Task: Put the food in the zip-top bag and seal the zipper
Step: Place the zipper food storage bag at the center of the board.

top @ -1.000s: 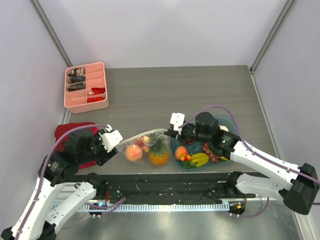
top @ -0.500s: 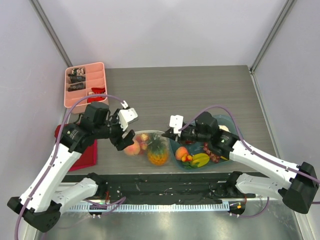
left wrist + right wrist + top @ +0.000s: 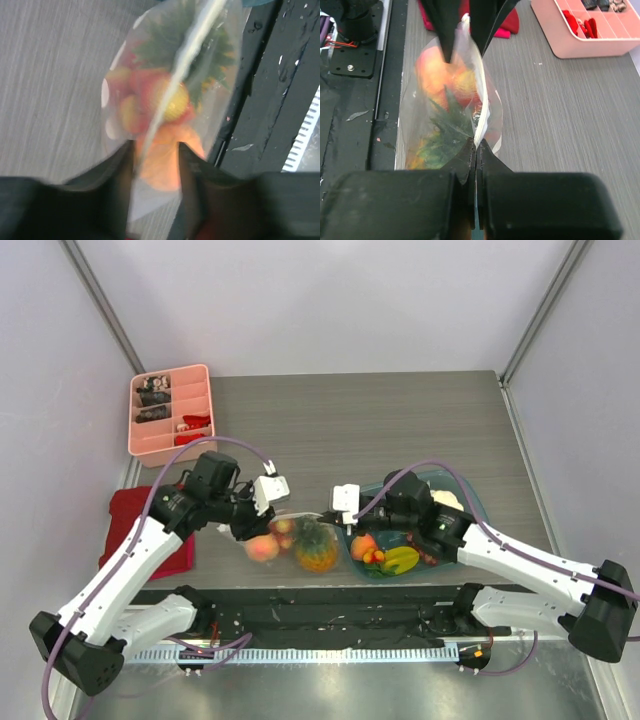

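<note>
The clear zip-top bag lies near the front edge with a peach, small red-and-yellow fruits and a pineapple inside. My right gripper is shut on the zipper at the bag's right end. My left gripper is open at the bag's left end. Its fingers straddle the zipper strip without pinching it, and they also show in the right wrist view. More food, a peach, a banana and grapes, lies on the teal plate.
A pink compartment tray stands at the back left. A red cloth lies under the left arm. The black front rail runs just in front of the bag.
My left arm swung in from the near left to the bag's left end, and its open fingers now straddle the zipper. The right gripper kept its hold and moved slightly.
</note>
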{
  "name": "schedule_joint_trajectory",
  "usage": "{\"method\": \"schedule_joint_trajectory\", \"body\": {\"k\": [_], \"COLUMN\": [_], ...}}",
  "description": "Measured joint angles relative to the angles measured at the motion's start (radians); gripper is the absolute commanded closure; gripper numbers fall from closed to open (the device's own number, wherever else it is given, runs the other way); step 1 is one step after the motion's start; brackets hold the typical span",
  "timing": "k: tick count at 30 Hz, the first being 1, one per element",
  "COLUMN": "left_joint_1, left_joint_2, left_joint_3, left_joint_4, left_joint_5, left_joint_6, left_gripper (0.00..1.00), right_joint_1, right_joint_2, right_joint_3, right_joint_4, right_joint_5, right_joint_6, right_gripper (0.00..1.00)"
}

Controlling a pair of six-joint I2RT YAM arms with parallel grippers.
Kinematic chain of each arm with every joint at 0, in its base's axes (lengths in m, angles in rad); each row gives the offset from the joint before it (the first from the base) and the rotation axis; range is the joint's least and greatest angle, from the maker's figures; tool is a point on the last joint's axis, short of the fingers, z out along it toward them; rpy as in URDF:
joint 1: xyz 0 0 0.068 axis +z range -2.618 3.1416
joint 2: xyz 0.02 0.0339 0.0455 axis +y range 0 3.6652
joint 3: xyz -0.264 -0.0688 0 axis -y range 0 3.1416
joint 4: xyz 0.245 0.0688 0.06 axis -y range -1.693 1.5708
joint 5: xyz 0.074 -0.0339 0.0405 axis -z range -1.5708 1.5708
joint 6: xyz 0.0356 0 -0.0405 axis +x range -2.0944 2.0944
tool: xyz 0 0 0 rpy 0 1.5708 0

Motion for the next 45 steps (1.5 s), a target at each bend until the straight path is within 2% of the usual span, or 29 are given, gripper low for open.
{"method": "schedule_joint_trajectory", "body": {"k": [1, 4, 9, 11, 12, 14, 16, 17, 21, 26, 30, 34, 38, 45], "left_joint_1": [-0.001, -0.002, -0.004, -0.004, -0.004, -0.004, -0.004, -0.002, 0.019, 0.058, 0.122, 0.152, 0.132, -0.003], "left_joint_2": [-0.002, -0.016, -0.048, -0.047, -0.047, -0.046, -0.035, -0.023, 0.071, 0.275, 0.456, 0.539, 0.528, 0.406], "left_joint_3": [-0.007, -0.013, -0.006, 0.006, 0.014, 0.035, 0.065, 0.085, 0.184, 0.343, 0.467, 0.498, 0.41, 0.01], "left_joint_4": [0.003, 0.003, -0.009, -0.015, -0.018, -0.02, -0.02, -0.019, -0.005, 0.071, 0.16, 0.235, 0.293, 0.317], "left_joint_5": [0.0, -0.001, -0.005, -0.011, -0.015, -0.033, -0.071, -0.09, -0.173, -0.276, -0.313, -0.318, -0.316, -0.302], "left_joint_6": [0.004, -0.002, -0.021, -0.031, -0.043, -0.058, -0.061, -0.06, -0.045, 0.026, 0.085, 0.159, 0.221, 0.229], "left_gripper": [0.83, 1.0, 1.0, 1.0, 1.0, 1.0, 1.0, 1.0, 1.0, 1.0, 1.0, 1.0, 1.0, 1.0], "right_joint_1": [0.006, 0.024, 0.035, 0.035, 0.035, 0.036, 0.037, 0.037, 0.04, 0.04, 0.04, 0.032, 0.0, -0.114], "right_joint_2": [0.0, 0.0, 0.0, 0.0, 0.0, 0.0, 0.002, 0.003, 0.004, -0.016, -0.044, -0.084, -0.13, -0.16], "right_joint_3": [0.0, 0.0, 0.0, 0.0, 0.0, 0.001, 0.014, 0.026, 0.079, 0.121, 0.161, 0.191, 0.196, 0.196], "right_joint_4": [0.0, 0.0, 0.006, 0.009, 0.011, 0.012, -0.001, -0.009, -0.03, -0.058, -0.106, -0.157, -0.211, -0.337], "right_joint_5": [0.0, 0.002, 0.016, 0.021, 0.025, 0.039, 0.063, 0.077, 0.159, 0.251, 0.321, 0.387, 0.462, 0.547], "right_joint_6": [-0.005, -0.019, -0.019, -0.017, -0.011, 0.007, 0.029, 0.043, 0.111, 0.212, 0.261, 0.294, 0.315, 0.331], "right_gripper": [0.99, 0.99, 0.97, 0.77, 0.52, 0.33, 0.08, 0.01, 0.01, 0.0, 0.0, 0.0, 0.0, 0.0]}}
